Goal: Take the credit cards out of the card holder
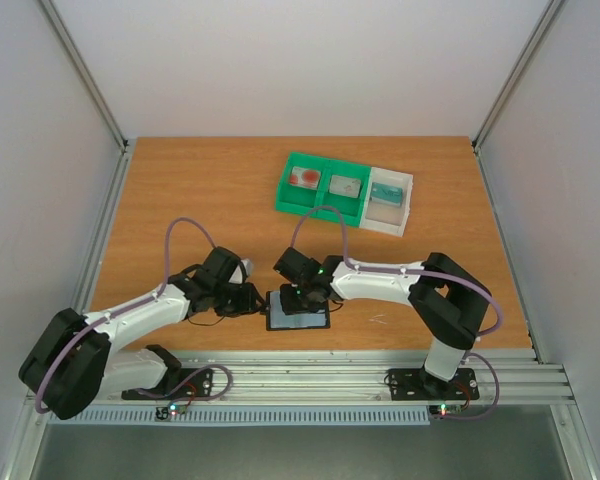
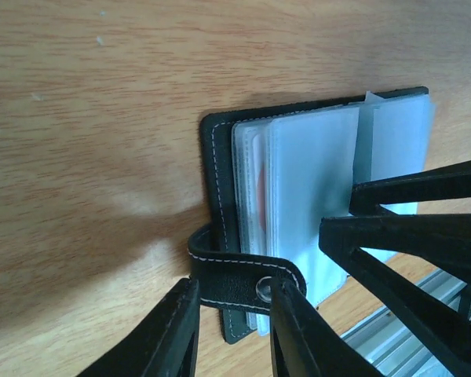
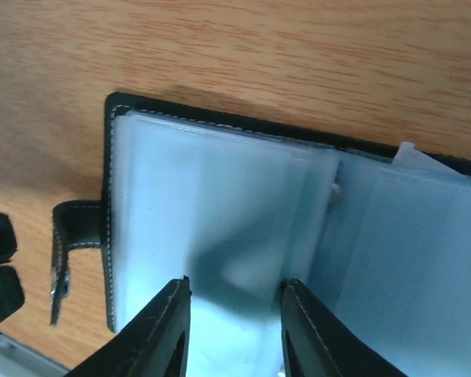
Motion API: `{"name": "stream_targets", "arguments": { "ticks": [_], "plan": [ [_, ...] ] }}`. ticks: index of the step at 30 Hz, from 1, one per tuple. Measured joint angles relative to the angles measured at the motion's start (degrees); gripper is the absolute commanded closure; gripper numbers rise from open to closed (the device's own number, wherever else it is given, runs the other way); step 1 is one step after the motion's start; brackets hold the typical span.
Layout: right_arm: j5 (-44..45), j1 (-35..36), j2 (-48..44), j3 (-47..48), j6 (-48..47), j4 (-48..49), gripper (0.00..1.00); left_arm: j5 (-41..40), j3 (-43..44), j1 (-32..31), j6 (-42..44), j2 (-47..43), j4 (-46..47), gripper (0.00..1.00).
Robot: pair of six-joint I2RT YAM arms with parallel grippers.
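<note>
Card holder (image 1: 298, 318) lies at the table's (image 1: 200, 190) near edge (compartment tray (image 1: 315, 212) well behind, rightward).

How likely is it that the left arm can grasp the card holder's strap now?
Probably yes. The strap lies bare at the open fingertips of the left end effector, sticking out from the card holder; the right end effector is aside, over the clear sleeves.

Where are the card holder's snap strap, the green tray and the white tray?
card holder's snap strap (image 2: 234, 276), left wrist view, black leather band.
green tray (image 1: 284, 190), top view, left wall.
white tray (image 1: 385, 227), top view, front wall.
</note>
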Motion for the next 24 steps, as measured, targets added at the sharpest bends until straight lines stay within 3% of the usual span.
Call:
{"name": "stream_targets", "arguments": {
  "ticks": [19,24],
  "plan": [
    [0.09,-0.31,-3.48,-9.62,3.63,12.41,0.81,7.74,-4.46,-1.70,-10.23,-5.49,11.93,0.58],
    [-0.87,-0.70,-4.24,-11.74,4.59,15.63,0.81,6.73,-3.17,-1.70,-9.77,-3.67,12.11,0.48]
  ]
}}
